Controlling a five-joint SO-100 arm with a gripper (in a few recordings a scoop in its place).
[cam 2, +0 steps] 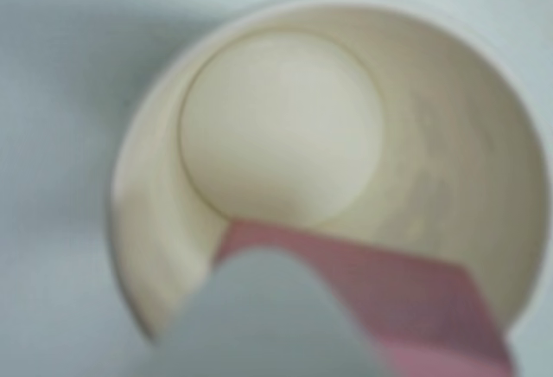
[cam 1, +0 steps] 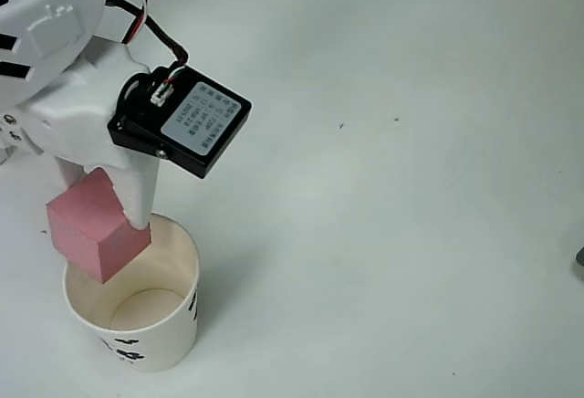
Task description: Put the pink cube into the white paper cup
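Overhead view alone shows white paper cup markings.

pink cube above white paper cup

The pink cube looks matt and foam-like, the white paper cup smooth paper (cream inside), and the gripper smooth white plastic.

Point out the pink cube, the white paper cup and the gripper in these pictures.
pink cube [cam 1: 87,215], overhead view, on its top face.
white paper cup [cam 1: 185,311], overhead view, on its outer wall near the rim.
gripper [cam 1: 100,211], overhead view, between the jaws, which are shut on the cube.
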